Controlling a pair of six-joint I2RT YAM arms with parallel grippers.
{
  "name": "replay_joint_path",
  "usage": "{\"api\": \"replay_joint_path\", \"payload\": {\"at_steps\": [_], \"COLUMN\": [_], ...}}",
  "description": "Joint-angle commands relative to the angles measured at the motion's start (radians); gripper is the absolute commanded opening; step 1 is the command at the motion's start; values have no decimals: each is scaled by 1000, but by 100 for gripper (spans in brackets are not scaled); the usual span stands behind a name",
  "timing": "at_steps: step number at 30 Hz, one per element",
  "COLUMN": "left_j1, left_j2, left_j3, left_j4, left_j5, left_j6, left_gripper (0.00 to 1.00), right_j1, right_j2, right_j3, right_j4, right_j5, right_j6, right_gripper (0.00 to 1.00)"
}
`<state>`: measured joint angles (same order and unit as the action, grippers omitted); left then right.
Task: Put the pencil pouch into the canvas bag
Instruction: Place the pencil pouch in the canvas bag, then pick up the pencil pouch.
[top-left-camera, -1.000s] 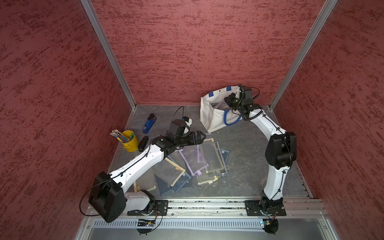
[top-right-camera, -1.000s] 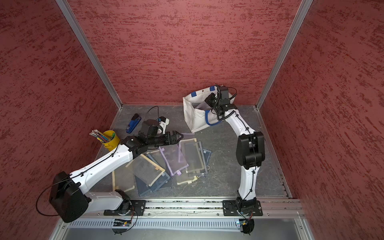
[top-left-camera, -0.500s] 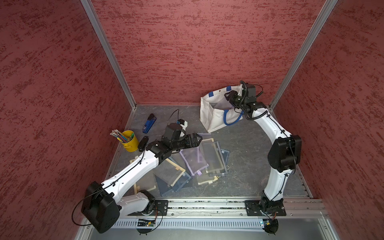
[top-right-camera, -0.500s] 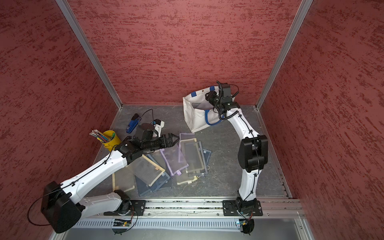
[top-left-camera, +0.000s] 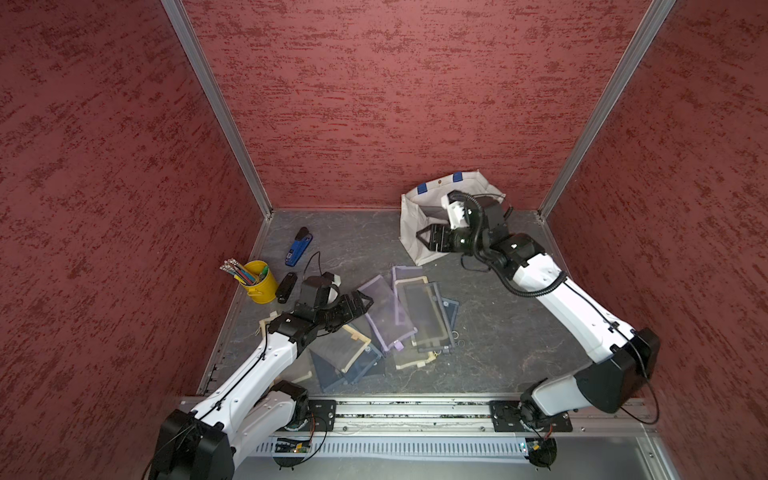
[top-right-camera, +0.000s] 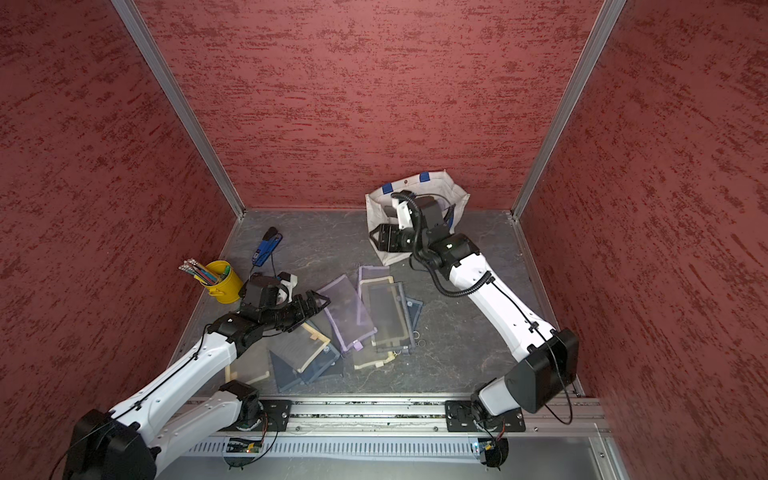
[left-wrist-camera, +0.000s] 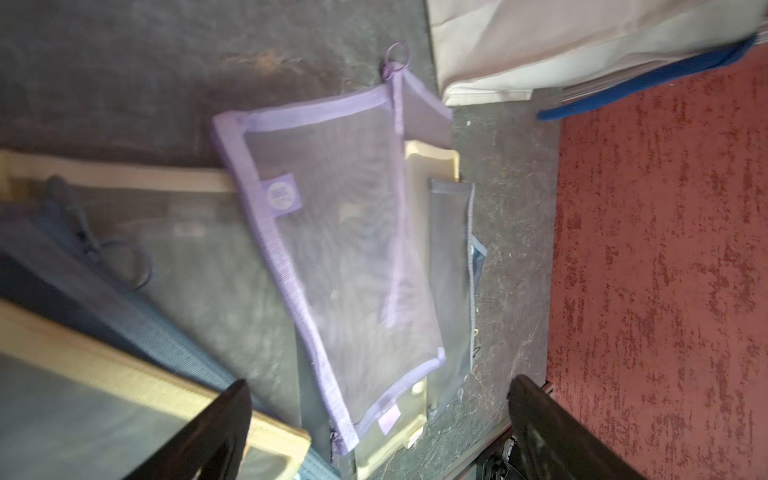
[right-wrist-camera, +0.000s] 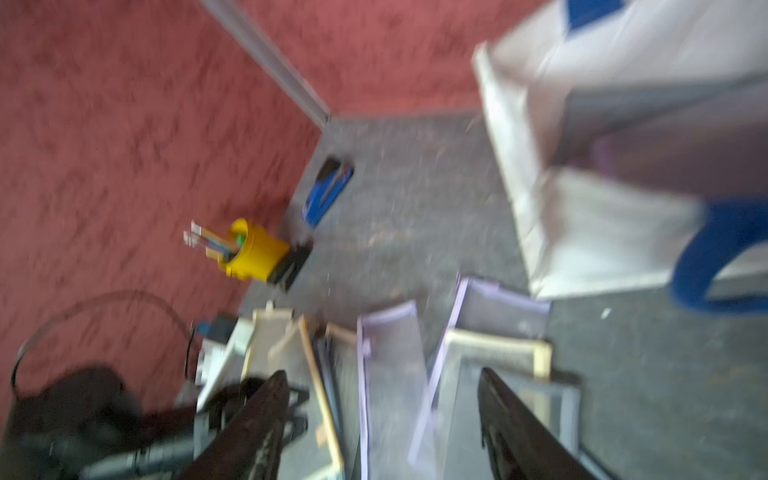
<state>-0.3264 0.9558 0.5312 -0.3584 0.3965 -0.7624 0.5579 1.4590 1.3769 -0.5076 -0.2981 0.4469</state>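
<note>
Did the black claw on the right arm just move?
Yes. The right gripper has drawn back from the open top of the off-white canvas bag and now hangs before its front wall.

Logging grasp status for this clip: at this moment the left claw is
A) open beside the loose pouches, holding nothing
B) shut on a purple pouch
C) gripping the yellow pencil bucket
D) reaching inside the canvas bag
A: the left claw shows its fingers wide apart in the left wrist view with nothing between them, and the purple pouch lies flat and ungripped.
</note>
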Motion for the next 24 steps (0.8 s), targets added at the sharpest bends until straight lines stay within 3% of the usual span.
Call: {"api": "replay_joint_path", "payload": {"at_steps": [1, 5, 13, 24], "left_j1": [27, 30, -15, -89], "left_j2": [20, 96, 225, 363], "left_j3": [-38, -70, -83, -100], "left_j4": [101, 205, 335, 455], "left_j5": [53, 52, 36, -30], "left_j6": [-24, -42, -75, -132], "left_gripper": [92, 87, 77, 67], "right_j1": [54, 100, 110, 110], "right_j2": [35, 137, 364, 473], "right_j3": [-199, -240, -134, -111], "right_j4": [140, 230, 254, 285], "right_j5": [-66, -91, -125, -185], "right_j6": [64, 87, 18, 5], "right_gripper": [71, 71, 69, 63]}}
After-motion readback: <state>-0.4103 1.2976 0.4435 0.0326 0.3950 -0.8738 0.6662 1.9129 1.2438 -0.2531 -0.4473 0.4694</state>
